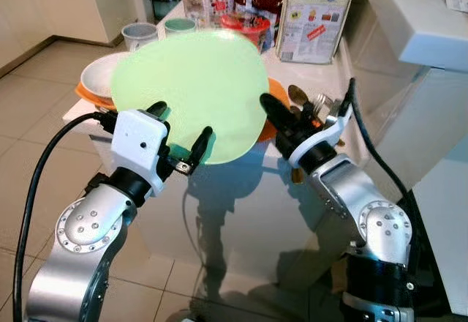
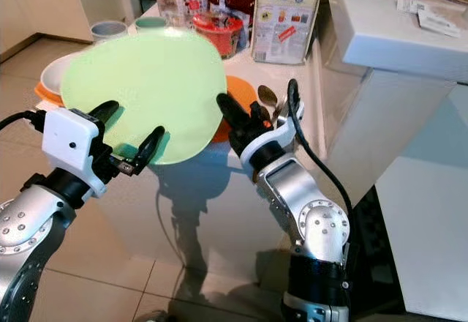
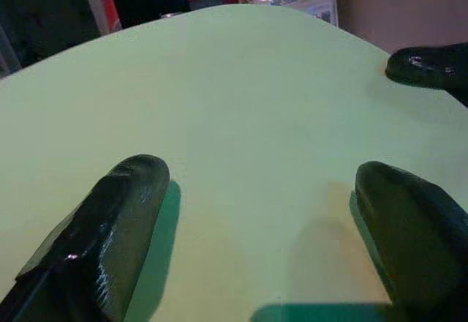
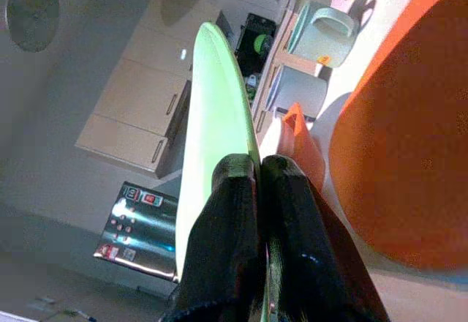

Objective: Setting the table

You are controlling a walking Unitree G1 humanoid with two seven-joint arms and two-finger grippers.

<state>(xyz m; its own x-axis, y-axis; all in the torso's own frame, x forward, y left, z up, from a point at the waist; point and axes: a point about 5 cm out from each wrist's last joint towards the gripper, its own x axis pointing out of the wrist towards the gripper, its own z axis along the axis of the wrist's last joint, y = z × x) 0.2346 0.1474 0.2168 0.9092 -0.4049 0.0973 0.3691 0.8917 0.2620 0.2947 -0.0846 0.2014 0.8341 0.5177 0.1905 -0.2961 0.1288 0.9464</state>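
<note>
Green plate up in the air over the table edge, both arms on it.

I've got the pale green plate (image 1: 191,95) tilted above the white table (image 1: 322,135); looks thin, stiff, smooth, prob. light but slippery, so rim grips only. Right gripper (image 4: 259,172) is pinched closed on its right rim, edge-on btw the fingers. Left gripper (image 1: 179,130) sits spread wide in front of the near face, not clamping. Orange plate (image 2: 240,96) and cutlery (image 1: 311,106) lie just beyond.
</note>
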